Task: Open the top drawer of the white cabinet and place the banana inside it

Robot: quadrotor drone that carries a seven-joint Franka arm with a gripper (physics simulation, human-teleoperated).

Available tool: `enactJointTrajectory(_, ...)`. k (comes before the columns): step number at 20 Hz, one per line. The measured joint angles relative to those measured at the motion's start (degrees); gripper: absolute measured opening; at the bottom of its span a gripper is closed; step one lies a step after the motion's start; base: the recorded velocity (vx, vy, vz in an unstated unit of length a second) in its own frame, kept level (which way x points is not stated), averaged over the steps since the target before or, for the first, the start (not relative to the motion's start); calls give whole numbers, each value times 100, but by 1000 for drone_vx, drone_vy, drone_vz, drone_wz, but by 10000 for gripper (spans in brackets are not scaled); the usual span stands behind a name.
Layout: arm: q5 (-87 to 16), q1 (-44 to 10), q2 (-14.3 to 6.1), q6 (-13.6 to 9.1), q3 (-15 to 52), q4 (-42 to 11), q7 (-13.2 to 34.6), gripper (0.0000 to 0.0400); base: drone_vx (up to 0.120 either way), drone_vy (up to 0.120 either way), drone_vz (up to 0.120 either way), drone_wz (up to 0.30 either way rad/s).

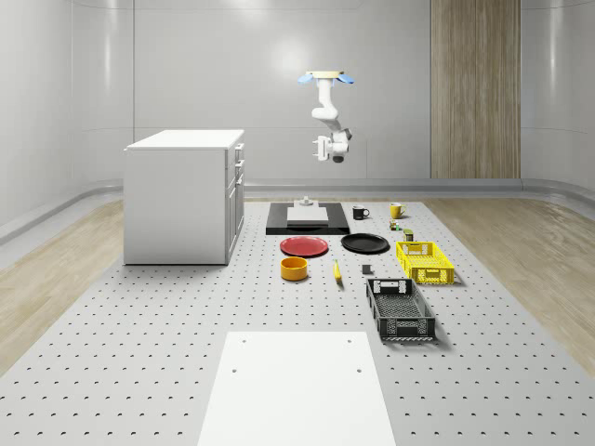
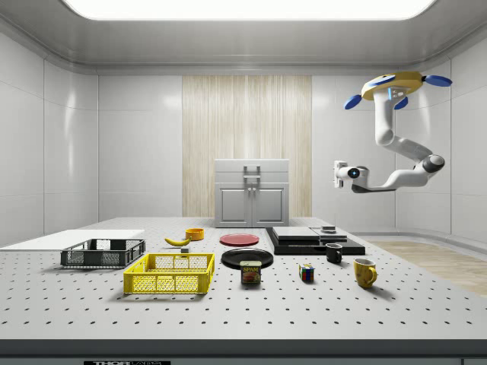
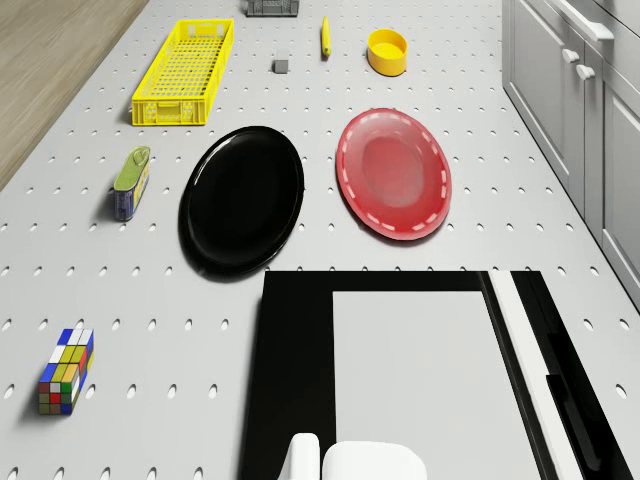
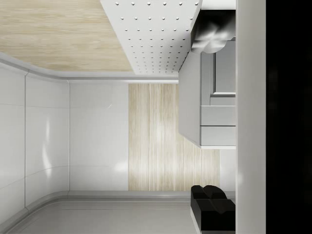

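One banana (image 3: 325,37) fully in view, drone (image 2: 397,84) hovering

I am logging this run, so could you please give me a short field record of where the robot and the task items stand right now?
drone: hovering high, above the black platform
arm: bent down, tool in mid-air facing the white cabinet
top drawer: shut
banana: on the table, between the orange bowl and the yellow crate
nearby: red plate, black plate, black crate
task progress: not started
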Motion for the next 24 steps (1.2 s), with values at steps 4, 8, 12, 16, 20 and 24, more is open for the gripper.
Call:
enactJointTrajectory(4, -20, 43, -24, 39, -16, -5, 14, 400, 120, -70, 0, 0)
enactJointTrajectory(8, -41, 82, -46, 73, -33, -9, 27, 400, 120, -120, 0, 0)
enactJointTrajectory(12, -63, 119, -68, 104, -50, -12, 41, 400, 120, -100, 0, 0)
enactJointTrajectory(16, -83, 154, -89, 134, -66, -16, 54, 400, 120, 0, 0, 0)
enactJointTrajectory(20, -103, 187, -109, 161, -82, -18, 66, 400, 120, 0, 0, 0)
enactJointTrajectory(24, -122, 217, -128, 187, -97, -21, 78, 400, 120, -50, 0, 0)
